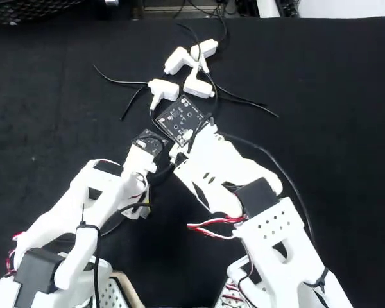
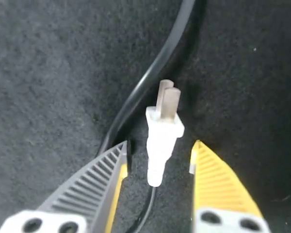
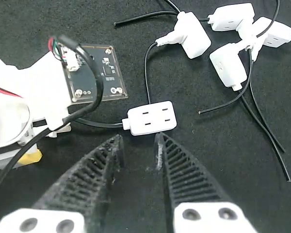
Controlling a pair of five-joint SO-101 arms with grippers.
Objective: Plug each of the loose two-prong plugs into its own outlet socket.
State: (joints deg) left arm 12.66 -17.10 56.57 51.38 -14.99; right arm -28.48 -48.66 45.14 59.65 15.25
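My left gripper is open. Its grey and yellow fingers stand on either side of the plug without touching it. The plug lies on the black mat with its two prongs pointing away from the wrist, and a black cord curves past beside it. In the high view the left arm comes in from the lower left and ends just left of frame centre.

My right gripper is slightly open and holds nothing, with a narrow gap between its black fingers. The near socket lies just beyond the tips, slots facing up, close to a circuit board on the left arm. The other sockets are bunched in the upper middle of the high view, with their cords trailing over the mat.
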